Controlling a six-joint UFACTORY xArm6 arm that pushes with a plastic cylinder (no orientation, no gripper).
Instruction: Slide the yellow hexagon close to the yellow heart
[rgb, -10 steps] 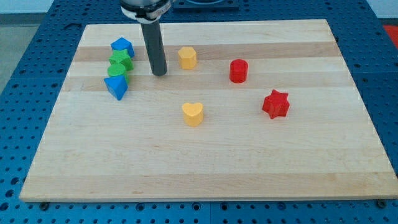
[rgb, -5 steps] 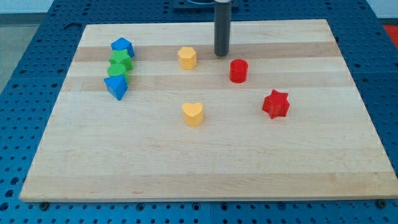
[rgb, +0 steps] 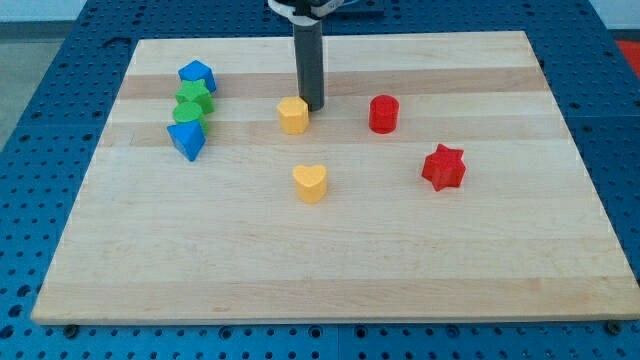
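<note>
The yellow hexagon (rgb: 293, 115) sits on the wooden board (rgb: 330, 260) a little above the middle. The yellow heart (rgb: 310, 183) lies below it, slightly to the view's right, with a gap of about one block between them. My tip (rgb: 312, 107) is at the hexagon's upper right edge, touching or nearly touching it. The rod rises straight up out of the view's top.
A red cylinder (rgb: 383, 114) stands right of the tip. A red star (rgb: 443, 167) lies further right and lower. At the left, a blue block (rgb: 196, 75), two green blocks (rgb: 192, 103) and a blue block (rgb: 187, 139) form a column.
My tip swung from left of the hexagon to its upper right, then came back left against it. The hexagon has slid down and slightly left, toward the heart.
</note>
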